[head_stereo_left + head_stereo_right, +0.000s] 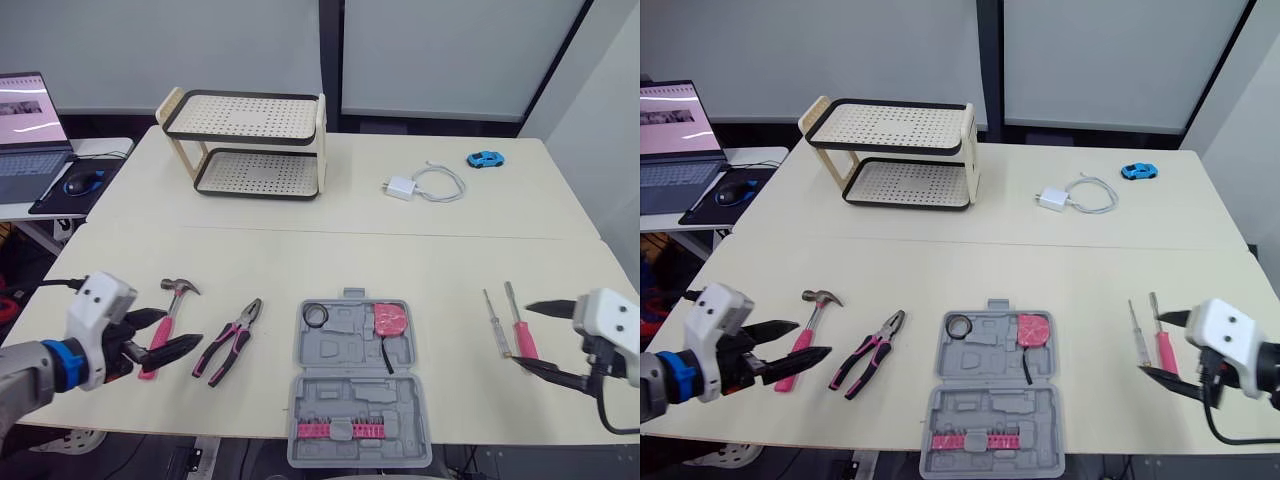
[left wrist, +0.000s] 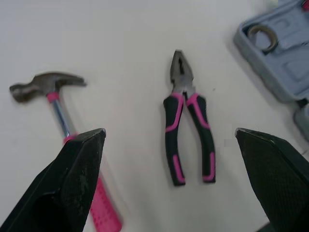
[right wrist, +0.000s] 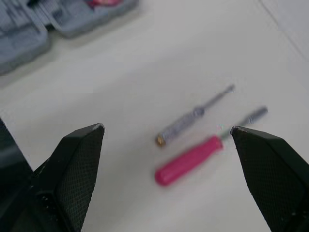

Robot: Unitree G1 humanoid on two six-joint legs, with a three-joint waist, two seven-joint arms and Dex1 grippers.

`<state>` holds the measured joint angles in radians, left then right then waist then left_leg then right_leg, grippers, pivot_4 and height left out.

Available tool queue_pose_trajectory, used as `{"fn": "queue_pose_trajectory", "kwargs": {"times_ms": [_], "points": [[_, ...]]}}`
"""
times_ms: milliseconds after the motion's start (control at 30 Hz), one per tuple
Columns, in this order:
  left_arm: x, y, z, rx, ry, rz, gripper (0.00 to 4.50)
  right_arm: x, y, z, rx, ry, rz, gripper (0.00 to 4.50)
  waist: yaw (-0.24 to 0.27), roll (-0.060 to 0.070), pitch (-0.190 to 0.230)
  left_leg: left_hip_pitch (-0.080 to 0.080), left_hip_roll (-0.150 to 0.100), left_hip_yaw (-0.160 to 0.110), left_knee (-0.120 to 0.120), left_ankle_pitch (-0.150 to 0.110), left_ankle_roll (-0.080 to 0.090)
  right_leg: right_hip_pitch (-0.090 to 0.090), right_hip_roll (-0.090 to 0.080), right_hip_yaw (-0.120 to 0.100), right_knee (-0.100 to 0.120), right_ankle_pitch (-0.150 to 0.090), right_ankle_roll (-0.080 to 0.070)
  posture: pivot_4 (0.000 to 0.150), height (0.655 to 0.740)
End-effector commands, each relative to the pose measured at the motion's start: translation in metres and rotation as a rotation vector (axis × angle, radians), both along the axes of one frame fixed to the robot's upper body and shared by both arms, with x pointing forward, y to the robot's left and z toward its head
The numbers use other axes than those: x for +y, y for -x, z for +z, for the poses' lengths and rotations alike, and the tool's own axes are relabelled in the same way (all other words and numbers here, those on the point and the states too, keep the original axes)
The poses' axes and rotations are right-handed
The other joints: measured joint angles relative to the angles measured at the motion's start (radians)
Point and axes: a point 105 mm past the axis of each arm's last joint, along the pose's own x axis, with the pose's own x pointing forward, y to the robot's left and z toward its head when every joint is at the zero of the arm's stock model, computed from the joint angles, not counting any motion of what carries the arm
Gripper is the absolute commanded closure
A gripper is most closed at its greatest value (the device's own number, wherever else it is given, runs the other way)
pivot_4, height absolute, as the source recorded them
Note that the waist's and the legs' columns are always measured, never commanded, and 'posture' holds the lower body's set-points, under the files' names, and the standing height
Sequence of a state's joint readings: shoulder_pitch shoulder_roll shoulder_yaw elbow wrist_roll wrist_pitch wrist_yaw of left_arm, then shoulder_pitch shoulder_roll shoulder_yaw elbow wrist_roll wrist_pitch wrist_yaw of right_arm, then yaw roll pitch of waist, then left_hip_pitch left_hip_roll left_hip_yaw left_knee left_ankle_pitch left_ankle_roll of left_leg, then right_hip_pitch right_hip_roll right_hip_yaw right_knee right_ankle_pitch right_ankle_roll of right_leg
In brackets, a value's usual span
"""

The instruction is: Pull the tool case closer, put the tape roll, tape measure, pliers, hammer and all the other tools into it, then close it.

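The grey tool case (image 1: 358, 385) lies open at the table's front centre. A black tape roll (image 1: 317, 316), a pink tape measure (image 1: 389, 320) and a row of pink bits (image 1: 340, 430) sit in it. A pink-handled hammer (image 1: 170, 305) and pink-and-black pliers (image 1: 232, 340) lie to its left. My left gripper (image 1: 180, 330) hovers open over the hammer's handle, with the pliers (image 2: 186, 121) just beyond. To the right of the case lie a pink screwdriver (image 1: 520, 330) and a thin grey one (image 1: 495, 322). My right gripper (image 1: 522, 335) is open beside the pink screwdriver (image 3: 190, 159), holding nothing.
A two-tier perforated rack (image 1: 255, 145) stands at the back left. A white charger with cable (image 1: 420, 185) and a blue toy car (image 1: 485, 159) lie at the back right. A laptop (image 1: 25, 130) and mouse (image 1: 85, 182) sit on a side desk to the left.
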<state>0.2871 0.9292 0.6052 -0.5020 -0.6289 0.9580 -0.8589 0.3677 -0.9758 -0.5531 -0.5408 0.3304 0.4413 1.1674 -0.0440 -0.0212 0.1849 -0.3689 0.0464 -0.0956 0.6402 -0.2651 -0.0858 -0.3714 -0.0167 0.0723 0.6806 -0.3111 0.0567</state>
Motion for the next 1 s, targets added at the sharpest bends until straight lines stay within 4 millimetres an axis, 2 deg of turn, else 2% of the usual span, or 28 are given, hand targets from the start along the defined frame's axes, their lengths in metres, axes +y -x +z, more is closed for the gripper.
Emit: {"fn": "queue_pose_trajectory", "kwargs": {"times_ms": [33, 167, 267, 367, 433, 500, 600, 733, 833, 1000], "points": [[-0.007, 0.003, 0.005, -0.014, 0.012, 0.021, 0.00, 0.042, -0.006, 0.015, -0.016, -0.086, 0.152, 0.03, -0.004, 0.000, 0.001, 0.000, 0.000, 0.000, 0.000, 0.000, 0.000, 0.000, 0.000, 0.000, 0.000, 0.000, 0.000, 0.150, 0.7350], [0.003, 0.008, 0.005, -0.034, 0.010, 0.093, 0.00, 0.085, -0.014, 0.024, -0.015, -0.136, 0.333, 0.03, -0.005, -0.002, 0.003, -0.002, 0.000, -0.001, 0.000, 0.000, 0.000, -0.002, 0.000, -0.001, -0.001, 0.000, 0.000, 0.150, 0.7350], [0.015, 0.010, 0.003, -0.022, -0.009, 0.132, 0.00, 0.101, -0.022, 0.028, -0.001, -0.141, 0.401, 0.03, -0.005, -0.003, 0.005, -0.003, 0.000, -0.001, 0.000, 0.000, 0.000, -0.003, 0.000, -0.001, -0.001, -0.001, -0.001, 0.150, 0.7350], [0.017, 0.018, -0.002, 0.003, -0.020, 0.124, 0.00, 0.114, -0.028, 0.031, 0.019, -0.156, 0.449, 0.03, -0.001, -0.003, 0.005, -0.007, -0.001, -0.002, 0.000, 0.000, 0.000, -0.007, -0.001, -0.002, -0.002, 0.000, -0.001, 0.150, 0.7350], [0.058, 0.048, -0.051, 0.033, -0.015, 0.171, 0.00, 0.121, -0.029, 0.034, 0.033, -0.170, 0.475, 0.03, 0.002, -0.001, 0.004, -0.012, -0.001, -0.002, 0.001, 0.000, 0.000, -0.012, -0.002, -0.002, -0.001, 0.001, 0.000, 0.150, 0.7350], [0.074, 0.075, -0.085, 0.068, -0.038, 0.155, 0.00, 0.128, -0.028, 0.036, 0.039, -0.178, 0.501, 0.03, -0.007, 0.001, 0.003, -0.012, -0.002, 0.003, 0.000, 0.000, 0.000, -0.013, -0.003, 0.000, -0.002, 0.001, -0.001, 0.150, 0.7350], [0.066, 0.073, -0.095, -0.005, -0.035, 0.054, 0.00, 0.137, -0.026, 0.038, 0.041, -0.191, 0.539, 0.03, -0.001, -0.001, 0.003, -0.014, -0.001, 0.005, -0.001, -0.001, 0.002, -0.017, -0.003, -0.001, -0.001, 0.000, -0.002, 0.150, 0.7350], [0.052, 0.060, -0.094, -0.101, 0.002, -0.020, 0.00, 0.139, -0.025, 0.036, 0.054, -0.193, 0.547, 0.03, 0.042, -0.002, 0.003, -0.014, 0.000, 0.001, 0.000, -0.001, 0.001, -0.017, -0.002, -0.004, -0.002, -0.004, -0.008, 0.150, 0.7350], [0.032, 0.044, -0.076, -0.153, 0.043, -0.042, 0.00, 0.140, -0.023, 0.035, 0.058, -0.193, 0.552, 0.03, 0.040, -0.003, 0.002, -0.014, 0.000, 0.001, 0.002, -0.001, 0.001, -0.013, -0.002, -0.004, -0.001, 0.000, 0.000, 0.150, 0.7350], [0.015, 0.042, -0.049, -0.159, 0.096, -0.040, 0.00, 0.143, -0.019, 0.034, 0.058, -0.210, 0.555, 0.03, 0.018, -0.004, 0.002, -0.014, 0.000, 0.001, 0.003, -0.001, 0.001, -0.012, -0.003, -0.003, -0.001, 0.001, 0.001, 0.150, 0.7350]]}}
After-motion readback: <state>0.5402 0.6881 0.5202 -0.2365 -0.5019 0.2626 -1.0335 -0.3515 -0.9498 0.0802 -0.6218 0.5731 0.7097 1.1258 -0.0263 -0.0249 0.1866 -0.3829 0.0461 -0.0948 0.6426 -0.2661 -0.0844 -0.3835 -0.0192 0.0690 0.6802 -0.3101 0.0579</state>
